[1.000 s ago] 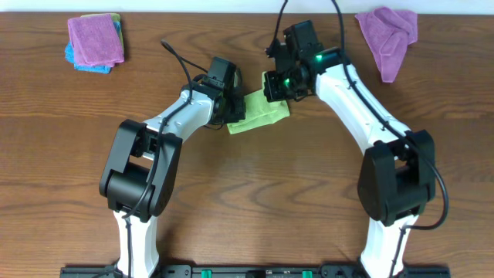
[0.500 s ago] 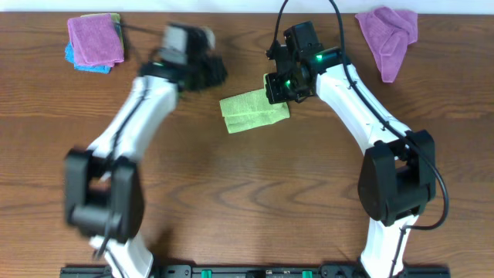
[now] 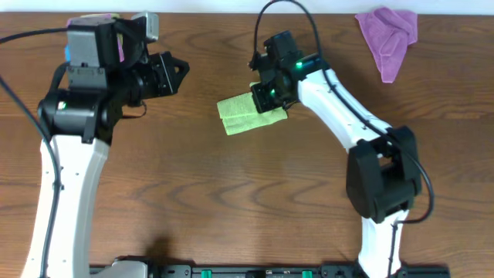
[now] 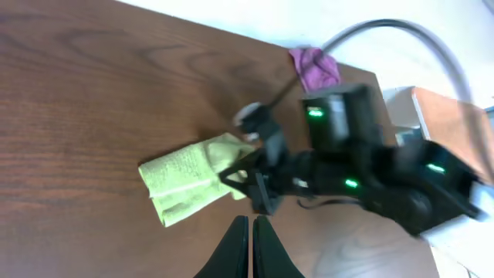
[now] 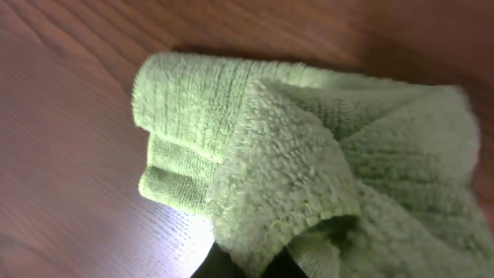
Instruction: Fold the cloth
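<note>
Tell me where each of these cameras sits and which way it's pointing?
Overhead: fixed above the table, looking straight down; the left arm, right arm, the cloth and a purple cloth show.
Left wrist: on the raised left arm, looking down across the table at the right arm; its own left gripper, shut, shows at bottom.
Right wrist: close above the cloth; the right gripper barely shows at bottom.
Shared: overhead and left wrist both show the right arm at the cloth's edge.
</note>
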Controlling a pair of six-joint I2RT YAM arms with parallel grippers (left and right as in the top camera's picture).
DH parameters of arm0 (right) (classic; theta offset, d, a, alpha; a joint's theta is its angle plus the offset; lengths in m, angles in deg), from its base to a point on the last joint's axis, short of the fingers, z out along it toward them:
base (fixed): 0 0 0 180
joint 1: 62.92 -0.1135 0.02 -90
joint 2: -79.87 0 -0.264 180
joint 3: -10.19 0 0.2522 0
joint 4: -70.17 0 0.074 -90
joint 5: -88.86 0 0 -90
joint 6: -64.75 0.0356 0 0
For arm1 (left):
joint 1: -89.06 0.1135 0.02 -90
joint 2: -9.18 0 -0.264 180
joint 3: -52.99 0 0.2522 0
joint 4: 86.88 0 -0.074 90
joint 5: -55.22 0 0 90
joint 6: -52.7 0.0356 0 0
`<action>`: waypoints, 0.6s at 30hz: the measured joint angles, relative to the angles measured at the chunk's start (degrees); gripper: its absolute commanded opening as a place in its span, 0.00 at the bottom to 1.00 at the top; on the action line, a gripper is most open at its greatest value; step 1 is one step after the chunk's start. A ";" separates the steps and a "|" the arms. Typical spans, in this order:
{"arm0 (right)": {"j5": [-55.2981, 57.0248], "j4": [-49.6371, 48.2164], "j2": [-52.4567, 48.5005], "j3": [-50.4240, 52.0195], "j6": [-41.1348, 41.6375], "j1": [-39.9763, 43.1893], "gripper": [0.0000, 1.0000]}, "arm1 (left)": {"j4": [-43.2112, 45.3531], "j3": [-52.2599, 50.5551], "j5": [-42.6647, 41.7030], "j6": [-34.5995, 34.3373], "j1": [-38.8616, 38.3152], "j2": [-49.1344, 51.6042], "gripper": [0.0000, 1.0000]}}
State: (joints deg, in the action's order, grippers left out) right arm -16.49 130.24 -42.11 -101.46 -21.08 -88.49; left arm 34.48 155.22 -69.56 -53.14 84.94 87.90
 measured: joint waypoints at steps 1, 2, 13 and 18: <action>0.00 -0.17 -0.68 0.00 -0.33 -0.42 0.01 | -0.39 0.00 -0.02 0.48 0.00 -0.83 0.06; 0.09 -0.42 -1.38 0.00 -0.72 -0.87 0.01 | -0.85 0.00 -0.02 0.90 0.00 -1.55 0.06; 0.48 -3.54 -3.82 0.00 -2.32 -4.42 0.01 | -6.10 0.00 0.02 3.91 0.00 -3.41 0.06; -3.28 -4.85 -3.93 0.02 -2.25 -5.66 0.41 | -6.34 0.00 0.02 4.33 0.00 -3.41 0.06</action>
State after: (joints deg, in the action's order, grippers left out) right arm -19.77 125.39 -46.04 -101.44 -23.34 -94.15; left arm 28.14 155.22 -69.54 -48.81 84.94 84.49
